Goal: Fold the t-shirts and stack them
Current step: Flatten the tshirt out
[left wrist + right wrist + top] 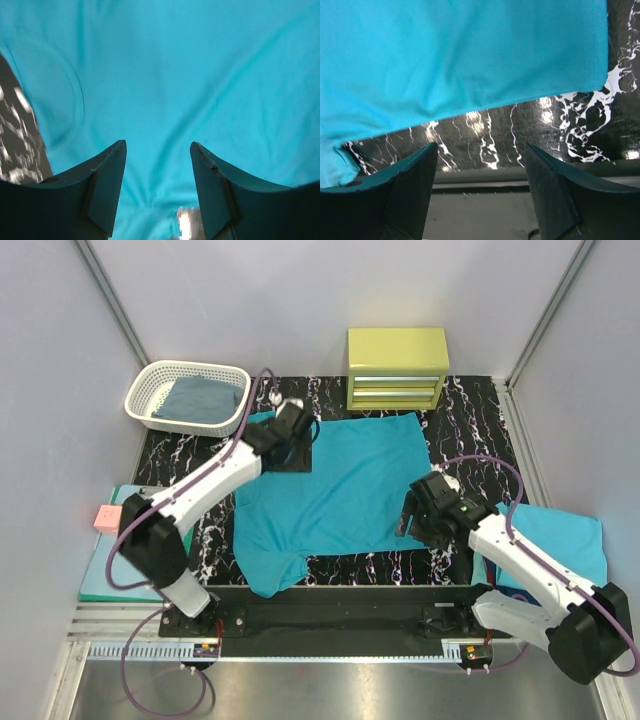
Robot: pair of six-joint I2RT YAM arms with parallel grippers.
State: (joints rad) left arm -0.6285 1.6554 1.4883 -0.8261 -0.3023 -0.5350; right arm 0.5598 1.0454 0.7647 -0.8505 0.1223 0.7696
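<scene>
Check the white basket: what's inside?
A folded grey-blue cloth, likely a t-shirt, lies in the white basket. Anything beneath it is covered, so I can't tell whether it's a stack.

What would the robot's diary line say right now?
teal t-shirt: spread out, unfolded | left gripper: open, over shirt | right gripper: open, near shirt's edge | fold: not started
</scene>
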